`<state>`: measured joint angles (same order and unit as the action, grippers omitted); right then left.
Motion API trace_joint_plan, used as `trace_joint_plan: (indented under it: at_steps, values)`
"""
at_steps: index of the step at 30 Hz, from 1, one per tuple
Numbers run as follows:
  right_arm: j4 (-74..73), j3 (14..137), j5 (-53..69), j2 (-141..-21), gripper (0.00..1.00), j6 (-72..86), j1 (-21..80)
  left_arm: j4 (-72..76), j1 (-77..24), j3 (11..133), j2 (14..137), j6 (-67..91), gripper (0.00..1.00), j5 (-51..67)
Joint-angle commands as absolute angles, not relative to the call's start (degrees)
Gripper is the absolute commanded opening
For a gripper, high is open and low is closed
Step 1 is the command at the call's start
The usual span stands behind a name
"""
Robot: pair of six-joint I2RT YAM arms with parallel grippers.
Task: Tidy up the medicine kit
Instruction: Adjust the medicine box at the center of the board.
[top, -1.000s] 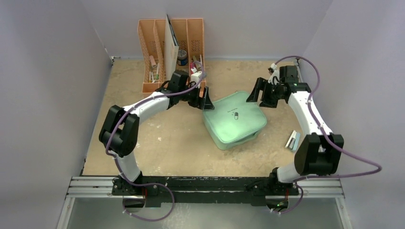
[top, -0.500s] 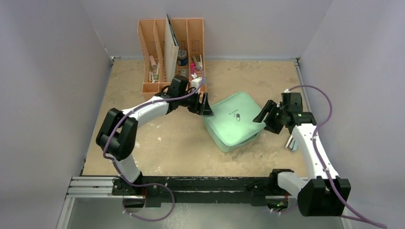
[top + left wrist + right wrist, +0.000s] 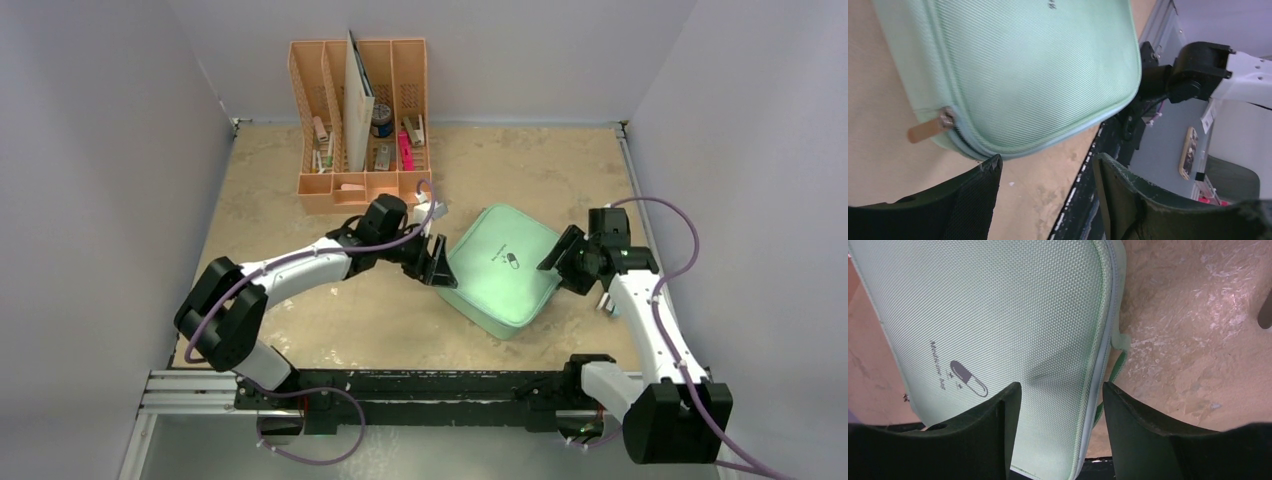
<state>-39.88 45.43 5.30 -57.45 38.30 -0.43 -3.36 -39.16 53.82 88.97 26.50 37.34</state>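
The medicine kit (image 3: 505, 268), a mint-green zip case, lies closed and turned cornerwise on the tan table. My left gripper (image 3: 440, 265) stands open at its left edge. In the left wrist view the kit (image 3: 1033, 70) fills the top, its zip pull (image 3: 928, 129) sticking out to the left. One fingertip (image 3: 990, 167) of the left gripper (image 3: 1045, 165) is right at the case's rim, and bare table lies between the jaws. My right gripper (image 3: 560, 262) is open at the kit's right side. In the right wrist view the gripper (image 3: 1060, 390) straddles the zipped edge of the kit (image 3: 998, 315), near the pill logo (image 3: 968, 377).
A peach-orange slotted organizer (image 3: 360, 120) holding several small items stands at the back. A small pale item (image 3: 610, 300) lies on the table just behind the right forearm. Grey walls close in left, right and back. The metal rail (image 3: 430, 390) runs along the near edge.
The kit has slid toward the near edge and turned cornerwise. Both arms came nearer with it, the right one swinging in from the back. Both sets of jaws have narrowed a little.
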Motion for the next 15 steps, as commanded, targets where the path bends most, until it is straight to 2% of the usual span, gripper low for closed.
trace_joint_plan:
  at_steps: [1, 9, 15]
  values:
    - [-38.0, 45.3, 3.7, -59.3, 0.63, 35.9, -0.4, 0.9, -41.3, 51.4, 84.0, 30.9, 0.65, 38.1]
    - [-29.6, 45.1, 14.3, -63.9, 0.60, 26.4, -0.4, -17.5, -40.6, 57.7, 80.1, 22.9, 0.72, 24.8]
    - [-29.0, 46.6, 15.7, -68.1, 0.60, 24.4, -0.5, -23.0, -34.5, 59.4, 80.7, 18.0, 0.73, 27.7]
